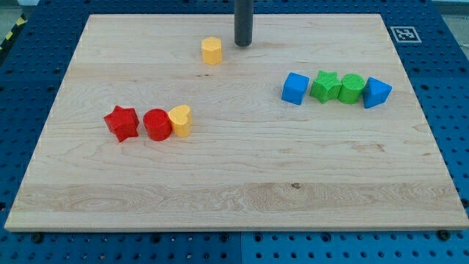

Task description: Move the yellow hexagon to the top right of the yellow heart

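Note:
The yellow hexagon (212,50) stands near the view's top, left of centre. The yellow heart (180,120) lies lower and to the left, touching a red round block (157,125). My tip (242,43) is the lower end of a dark rod at the view's top. It sits just right of the yellow hexagon and slightly above it, with a small gap between them. The hexagon is above and to the right of the heart, well apart from it.
A red star (122,122) sits left of the red round block. At the view's right stands a row: blue block (294,88), green star (325,86), green round block (351,89), blue block (377,92). The wooden board (234,205) rests on a blue pegboard.

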{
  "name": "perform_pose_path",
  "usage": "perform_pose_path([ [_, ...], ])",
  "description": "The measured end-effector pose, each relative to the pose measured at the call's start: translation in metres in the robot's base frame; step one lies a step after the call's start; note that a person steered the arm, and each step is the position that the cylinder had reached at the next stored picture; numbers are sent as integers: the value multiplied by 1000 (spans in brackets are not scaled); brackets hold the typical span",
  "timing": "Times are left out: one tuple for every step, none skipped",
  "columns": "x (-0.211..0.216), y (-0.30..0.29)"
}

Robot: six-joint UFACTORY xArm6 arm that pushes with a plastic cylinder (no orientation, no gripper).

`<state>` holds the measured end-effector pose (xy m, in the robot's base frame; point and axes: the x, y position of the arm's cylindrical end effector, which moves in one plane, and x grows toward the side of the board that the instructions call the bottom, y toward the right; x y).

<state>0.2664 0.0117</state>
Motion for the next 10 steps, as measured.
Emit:
perform_pose_path([
  [-4, 0],
  [-10, 0],
  [-36, -6],
  [-21, -41],
  [45, -62],
  [54, -68],
  [44, -70],
  [45, -93],
  [78, -93],
  [84, -93],
])
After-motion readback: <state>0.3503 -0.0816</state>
